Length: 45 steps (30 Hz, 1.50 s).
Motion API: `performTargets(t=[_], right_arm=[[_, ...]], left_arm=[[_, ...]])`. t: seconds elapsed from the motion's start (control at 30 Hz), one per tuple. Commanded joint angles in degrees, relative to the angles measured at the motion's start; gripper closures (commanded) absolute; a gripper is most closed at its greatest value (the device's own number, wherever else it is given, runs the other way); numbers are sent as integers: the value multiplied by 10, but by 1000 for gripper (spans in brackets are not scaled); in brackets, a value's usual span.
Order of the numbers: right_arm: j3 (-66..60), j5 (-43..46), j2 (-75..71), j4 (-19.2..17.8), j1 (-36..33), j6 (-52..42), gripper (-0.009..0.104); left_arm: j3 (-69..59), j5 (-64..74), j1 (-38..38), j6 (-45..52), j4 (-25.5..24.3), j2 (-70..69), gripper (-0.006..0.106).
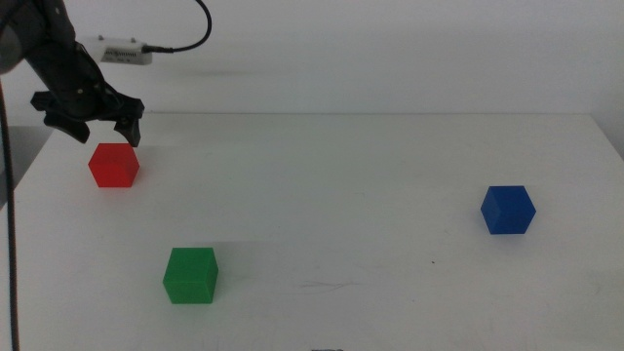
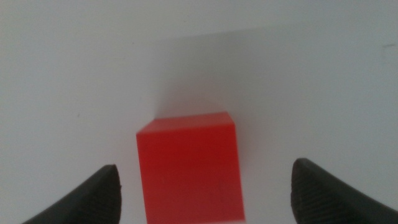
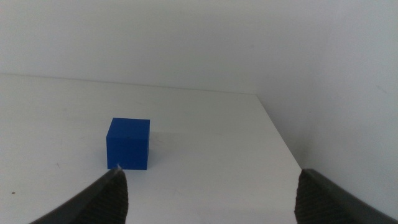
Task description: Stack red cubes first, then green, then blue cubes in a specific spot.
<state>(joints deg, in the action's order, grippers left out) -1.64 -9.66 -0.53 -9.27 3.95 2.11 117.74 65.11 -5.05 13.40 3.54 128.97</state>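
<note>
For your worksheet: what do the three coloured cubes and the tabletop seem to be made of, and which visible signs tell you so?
Red cube, green cube and blue cube: probably solid plastic or painted wood; flat even colour, matte faces, no glare. Table: white matte board, perhaps laminate; plain, with soft shadows. The open left gripper hovers above the red cube.

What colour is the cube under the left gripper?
Bright red, clearest in the left wrist view, between the open left gripper jaws.

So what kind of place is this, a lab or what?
Probably a robot test bench or lab: a bare white table against a plain wall, only a red cube, green cube and blue cube on it, and the left gripper open over the red one.
</note>
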Motion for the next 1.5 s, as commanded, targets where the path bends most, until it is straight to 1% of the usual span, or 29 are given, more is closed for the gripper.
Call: performTargets(t=[0.0, 0.07, 0.27, 0.43, 0.57, 0.63, 0.73, 0.83, 0.9, 1.03, 1.1, 1.2, 1.27, 1.37, 1.47], right_arm=[[10, 44, -13, -5, 3, -4, 1], [10, 44, -13, -5, 3, -4, 1], [10, 44, -13, -5, 3, -4, 1], [10, 44, -13, -5, 3, -4, 1], [10, 44, -13, -5, 3, -4, 1], [10, 44, -13, -5, 3, -4, 1], [10, 44, -13, -5, 3, -4, 1], [10, 44, -13, -5, 3, -4, 1], [10, 44, -13, -5, 3, -4, 1], [10, 44, -13, -5, 3, -4, 1], [10, 44, -13, -5, 3, -4, 1], [10, 44, -13, -5, 3, -4, 1], [10, 44, -13, -5, 3, -4, 1], [10, 44, -13, -5, 3, -4, 1], [10, 44, -13, -5, 3, -4, 1]], left_arm=[[29, -12, -9, 1, 9, -21, 7], [35, -12, -16, 4, 22, -10, 7], [36, -31, -22, 14, 30, 9, 7], [36, -43, -25, 23, 52, 25, 7], [36, -50, -25, 26, 60, 36, 10], [36, -52, -25, 26, 61, 38, 13], [36, -53, -25, 26, 60, 38, 22], [36, -53, -25, 26, 60, 38, 36], [36, -46, -25, 26, 60, 38, 49], [36, -29, -25, 20, 61, 31, 66], [36, -19, -25, 20, 56, 23, 70], [36, 5, -25, 17, 28, 6, 70], [36, 23, -25, -2, 17, -7, 70], [15, 28, -25, -17, 13, -32, 70], [-43, -5, -24, -20, 21, -75, 70]])
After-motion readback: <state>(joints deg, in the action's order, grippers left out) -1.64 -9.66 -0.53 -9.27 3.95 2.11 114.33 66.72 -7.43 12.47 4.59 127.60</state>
